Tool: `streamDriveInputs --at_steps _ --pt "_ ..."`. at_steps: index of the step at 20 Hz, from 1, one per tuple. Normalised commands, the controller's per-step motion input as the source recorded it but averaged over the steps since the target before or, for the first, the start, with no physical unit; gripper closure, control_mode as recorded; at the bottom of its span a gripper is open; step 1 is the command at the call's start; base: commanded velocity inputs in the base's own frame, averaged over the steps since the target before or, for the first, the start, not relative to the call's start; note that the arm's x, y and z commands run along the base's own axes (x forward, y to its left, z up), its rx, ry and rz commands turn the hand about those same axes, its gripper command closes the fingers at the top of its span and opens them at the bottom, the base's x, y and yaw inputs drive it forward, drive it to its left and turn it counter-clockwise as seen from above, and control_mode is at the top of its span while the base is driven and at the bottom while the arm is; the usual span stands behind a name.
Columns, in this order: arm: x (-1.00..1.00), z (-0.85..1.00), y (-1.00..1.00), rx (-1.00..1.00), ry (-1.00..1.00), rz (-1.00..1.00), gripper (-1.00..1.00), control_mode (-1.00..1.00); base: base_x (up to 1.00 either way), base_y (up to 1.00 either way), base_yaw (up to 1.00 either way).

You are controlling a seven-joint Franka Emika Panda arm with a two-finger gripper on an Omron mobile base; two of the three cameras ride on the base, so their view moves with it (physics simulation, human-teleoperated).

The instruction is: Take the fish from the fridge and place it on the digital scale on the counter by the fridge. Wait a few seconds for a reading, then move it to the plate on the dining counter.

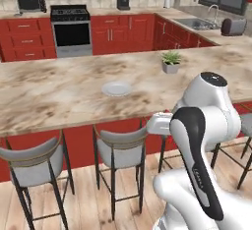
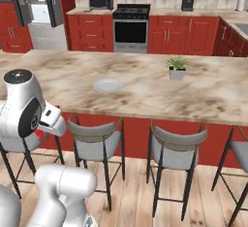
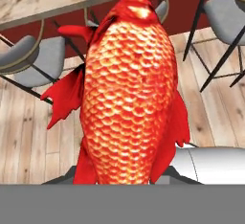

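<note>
One arm, folded low in front of the slab (image 1: 59, 89); its elbow stands at about slab height and the hand (image 2: 51, 119) points sideways beneath the slab's edge, above the stools (image 2: 97, 138); a speck of red shows at the hand in the right base view. In the hand view the fish (image 3: 127, 94) sits close against the camera, held in the gripper (image 3: 122, 180), whose fingers are hidden behind its body; how wide they stand I cannot tell. The fish is red-orange, with bright scaled flanks, darker red fins out to both sides, and one end pointing up toward the slab's edge; wood floor and stool seats lie behind it. The plate (image 1: 116, 88) lies flat on the slab, pale and round, well apart from the fish; a potted plant (image 1: 171, 61) stands farther along.
</note>
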Motion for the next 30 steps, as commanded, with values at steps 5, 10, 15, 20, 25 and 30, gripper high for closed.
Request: streamDriveInputs --at_steps 5,10,15,20,25,30 --pt "0.00 0.00 0.00 0.00 0.00 0.00 1.00 1.00 0.93 -0.59 0.32" --pt "0.00 0.00 0.00 0.00 0.00 0.00 1.00 1.00 1.00 -0.31 0.13" --pt "0.40 0.00 0.00 0.00 0.04 0.02 1.00 -1.00 0.60 -0.03 0.03" --pt "1.00 0.00 -0.04 0.00 0.07 0.03 1.00 -1.00 0.00 0.00 0.00" --pt "1.00 -0.02 0.00 0.00 0.06 0.03 1.00 -1.00 0.00 0.00 0.00" --pt "1.00 -0.22 0.00 0.00 0.03 0.04 1.00 -1.00 0.00 0.00 0.00"
